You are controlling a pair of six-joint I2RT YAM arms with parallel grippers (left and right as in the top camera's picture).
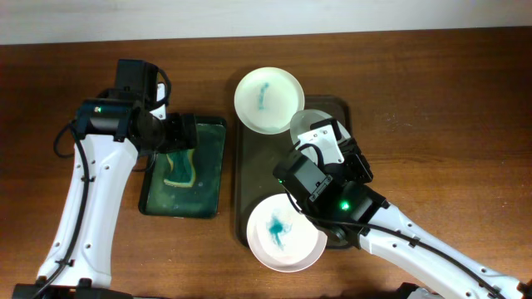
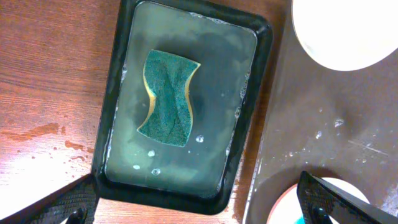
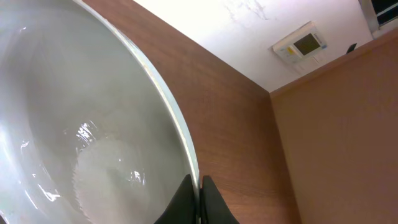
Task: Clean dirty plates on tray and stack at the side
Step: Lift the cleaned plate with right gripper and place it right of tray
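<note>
We count three plates, two trays and one sponge. Two plates sit on the large dark tray point(image 1: 249, 166), and each shows a teal smear at its centre. The far plate point(image 1: 268, 100) overhangs the tray's far left corner, and the near plate point(image 1: 287, 234) overhangs its near edge.

The third plate point(image 3: 74, 124) is off the tray surface. The right end effector point(image 3: 196, 199) is clamped on its rim, with one finger on each face. That wrist's camera looks across past the plate to table and wall, so we judge the plate is tilted steeply. We see wet glints on it but no teal. Gripping by the rim leaves the centre free to be wiped or carried.

The left end effector point(image 2: 196, 202) hangs over the smaller green tray point(image 2: 261, 37) with its fingers spread wide and nothing between them. Directly below, the green sponge point(image 2: 169, 98) lies in shallow soapy water. We take this as lining up to pick up the sponge.

No plate stands yet on the bare table point(image 1: 432, 100) to the right of the tray, so the stack at the side has not begun.
</note>
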